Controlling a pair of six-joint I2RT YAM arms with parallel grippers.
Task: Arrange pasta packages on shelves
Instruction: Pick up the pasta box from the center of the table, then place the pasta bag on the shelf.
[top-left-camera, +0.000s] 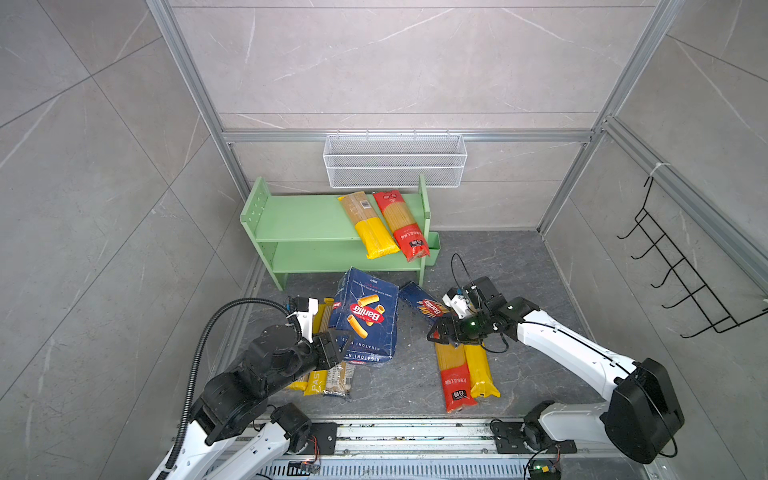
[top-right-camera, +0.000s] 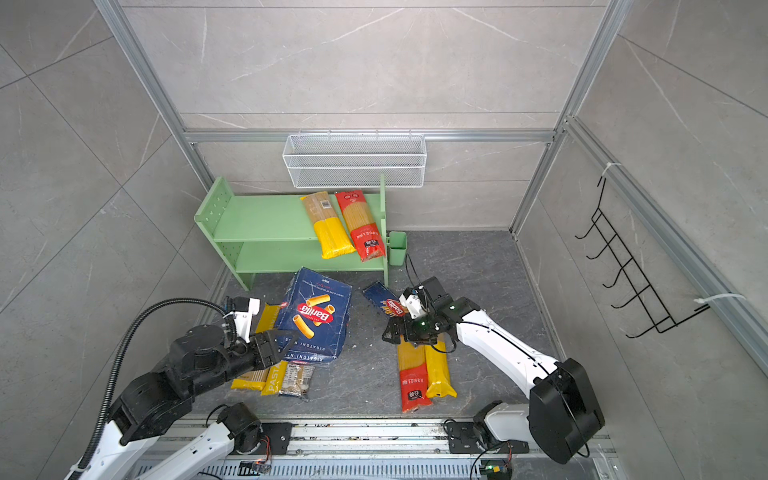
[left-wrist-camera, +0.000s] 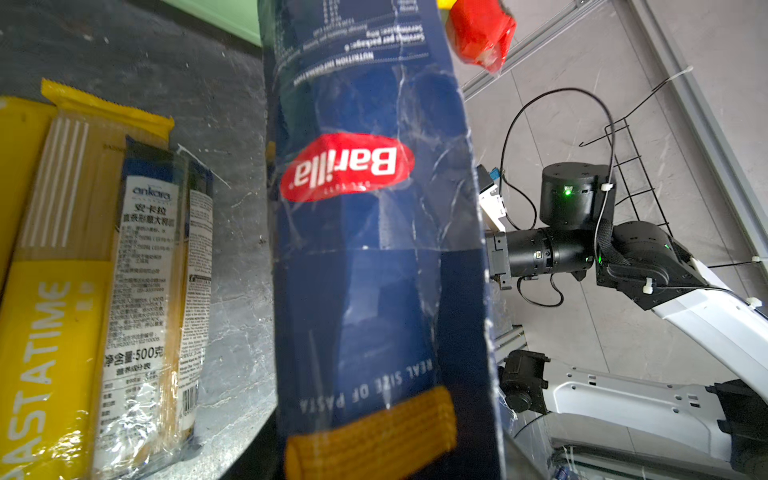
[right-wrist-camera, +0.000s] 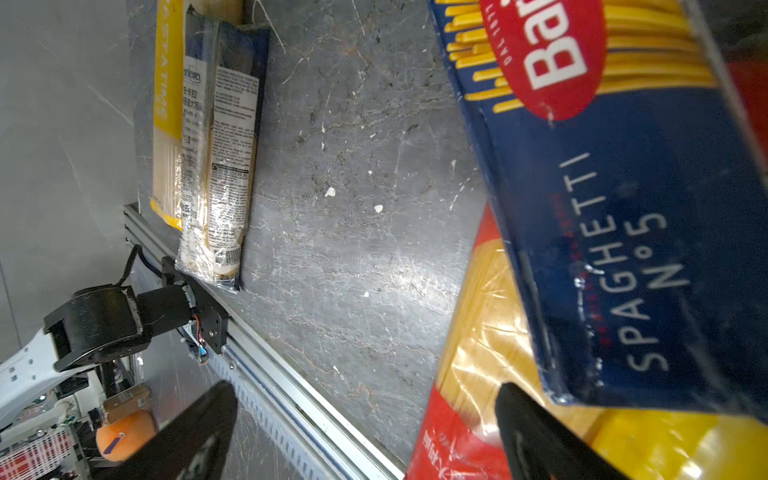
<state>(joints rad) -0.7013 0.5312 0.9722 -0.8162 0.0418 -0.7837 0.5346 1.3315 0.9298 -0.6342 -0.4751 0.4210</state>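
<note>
The pale green shelves (top-left-camera: 307, 220) stand at the back, with a yellow-ended spaghetti bag (top-left-camera: 368, 226) and a red-ended one (top-left-camera: 401, 224) lying on the top board. My left gripper (top-left-camera: 337, 347) is shut on the lower edge of a dark blue Barilla rigatoni box (top-left-camera: 365, 320), which is tilted up off the floor and fills the middle of the left wrist view (left-wrist-camera: 374, 249). Under and beside that box lie several bags (top-left-camera: 328, 380), one marked PASTATIME (left-wrist-camera: 45, 353). My right gripper (right-wrist-camera: 365, 432) hangs open over two spaghetti bags (top-left-camera: 465, 374), beside a Barilla spaghetti box (right-wrist-camera: 615, 232).
A white mesh basket (top-left-camera: 395, 160) hangs on the back wall above the shelves. A black hook rack (top-left-camera: 681, 270) is on the right wall. A green cup (top-right-camera: 397, 248) clings to the shelf's right side. An aluminium rail (top-left-camera: 415, 436) runs along the front edge.
</note>
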